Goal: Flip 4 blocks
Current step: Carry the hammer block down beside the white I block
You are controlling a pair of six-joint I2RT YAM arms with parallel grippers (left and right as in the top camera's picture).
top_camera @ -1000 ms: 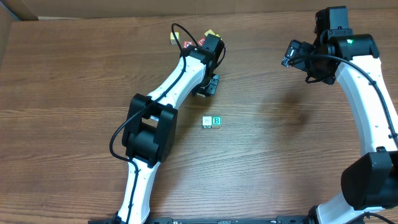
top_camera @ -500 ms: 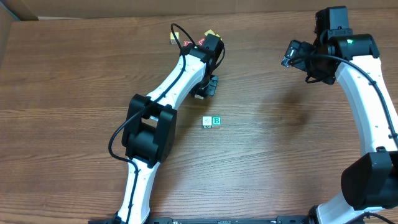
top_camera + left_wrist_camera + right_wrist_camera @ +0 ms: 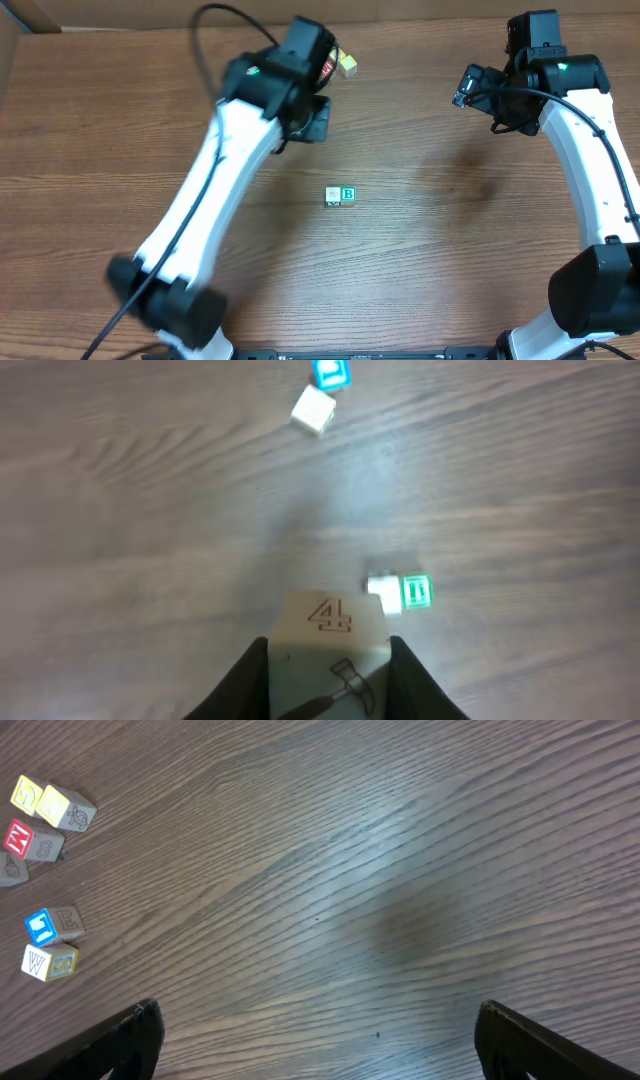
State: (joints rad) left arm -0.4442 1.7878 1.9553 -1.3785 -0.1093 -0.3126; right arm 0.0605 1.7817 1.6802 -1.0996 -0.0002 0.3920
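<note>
While the brown wood-grain table (image 3: 450,250) stretched beneath both arms, we saw the left gripper (image 3: 330,665) clamped on a pale wooden cube printed with a 4 (image 3: 328,632), held above the tabletop. The right gripper (image 3: 318,1020) hung with fingers wide apart. At mid-table, a green-B wooden cube (image 3: 348,195) sat touching a pale cream cube (image 3: 332,196).

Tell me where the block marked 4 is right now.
Left wrist view, bottom centre: the 4 block sits between the fingers of the left gripper, held above the table, with the green-print block just beyond it to the right.
</note>
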